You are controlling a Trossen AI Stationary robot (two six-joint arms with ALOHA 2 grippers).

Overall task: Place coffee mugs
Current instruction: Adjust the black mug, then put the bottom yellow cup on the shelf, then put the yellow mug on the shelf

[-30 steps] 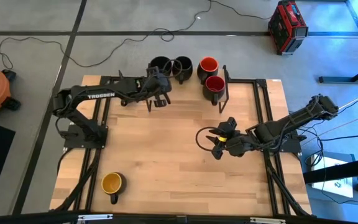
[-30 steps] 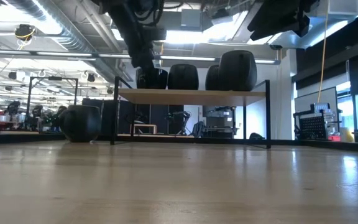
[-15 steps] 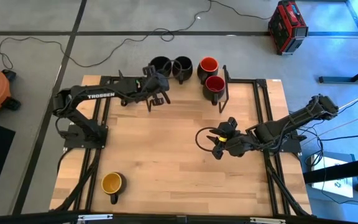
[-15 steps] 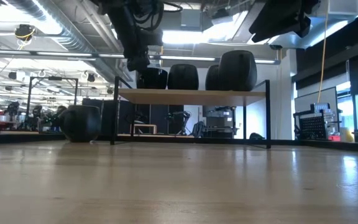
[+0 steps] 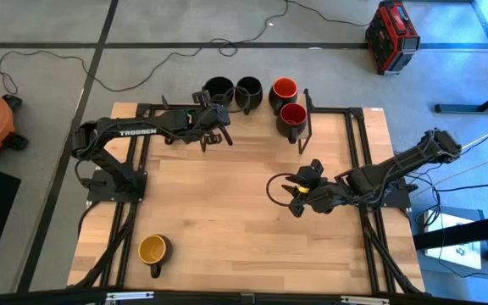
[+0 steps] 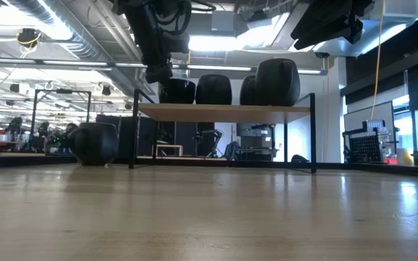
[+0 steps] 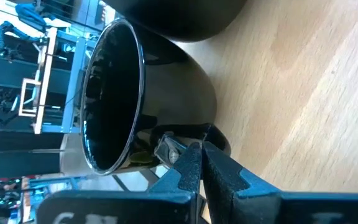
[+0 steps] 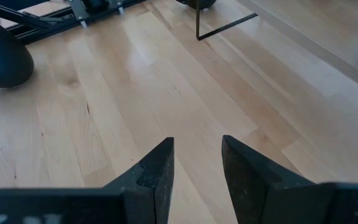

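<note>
Four black mugs stand upright on a raised wooden shelf (image 6: 223, 110) at the table's far edge. Two have black insides (image 5: 219, 89) (image 5: 248, 88), one is orange-red (image 5: 284, 89), one dark red (image 5: 292, 117). A yellow-inside mug (image 5: 153, 249) stands on the table near the near-left corner. The green-inside mug stands on the table left of the shelf. My left gripper (image 5: 222, 124) (image 6: 160, 72) is shut and hovers just near-left of the leftmost black mug (image 7: 123, 93), below its rim. My right gripper (image 5: 294, 198) (image 8: 197, 140) is open, high over the table's right middle.
The shelf stands on thin black metal legs (image 6: 133, 134) (image 5: 307, 119) with open space beneath it. Black rails (image 5: 364, 152) run along the table's sides. Bare wood (image 5: 227, 212) lies between the two grippers and the yellow mug. Cables and a red case (image 5: 391, 34) lie on the floor beyond the table.
My left gripper has drawn back from the leftmost black mug, moving a little toward the table's left. The mugs have stayed where they were.
</note>
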